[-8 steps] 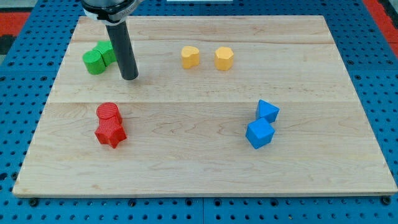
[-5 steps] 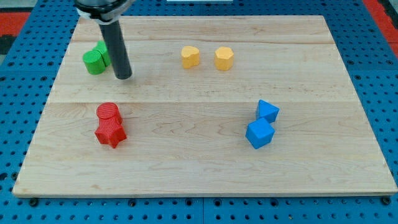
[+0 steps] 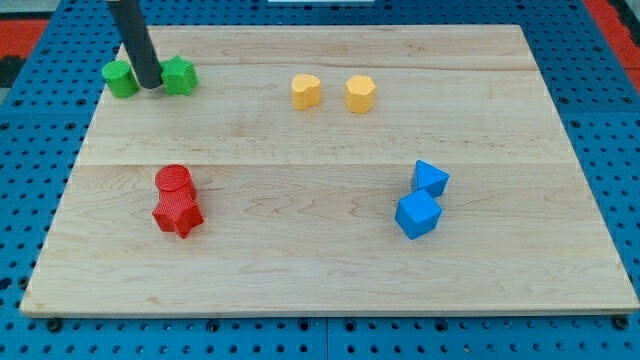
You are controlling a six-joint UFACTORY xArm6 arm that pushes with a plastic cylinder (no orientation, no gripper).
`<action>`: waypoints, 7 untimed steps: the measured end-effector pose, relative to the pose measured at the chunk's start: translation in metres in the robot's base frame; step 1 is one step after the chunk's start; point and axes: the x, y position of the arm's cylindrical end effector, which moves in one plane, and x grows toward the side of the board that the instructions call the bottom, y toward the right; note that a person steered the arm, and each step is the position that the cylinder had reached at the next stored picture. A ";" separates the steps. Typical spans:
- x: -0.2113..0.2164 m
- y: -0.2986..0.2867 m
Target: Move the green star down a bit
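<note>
The green star lies near the board's top left. A green cylinder lies to its left, close to the board's left edge. My tip stands between the two green blocks, touching or nearly touching both. The dark rod rises from there out of the view's top.
A red cylinder and a red star sit together at the left, below the middle. Two yellow blocks lie at top centre. Two blue blocks sit at the right. The wooden board lies on a blue pegboard.
My tip moved up and left, driving between the two green blocks. They were touching; now the cylinder sits further left and the star further right and slightly up.
</note>
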 end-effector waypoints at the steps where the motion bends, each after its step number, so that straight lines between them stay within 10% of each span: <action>1: -0.024 0.014; 7: -0.065 0.031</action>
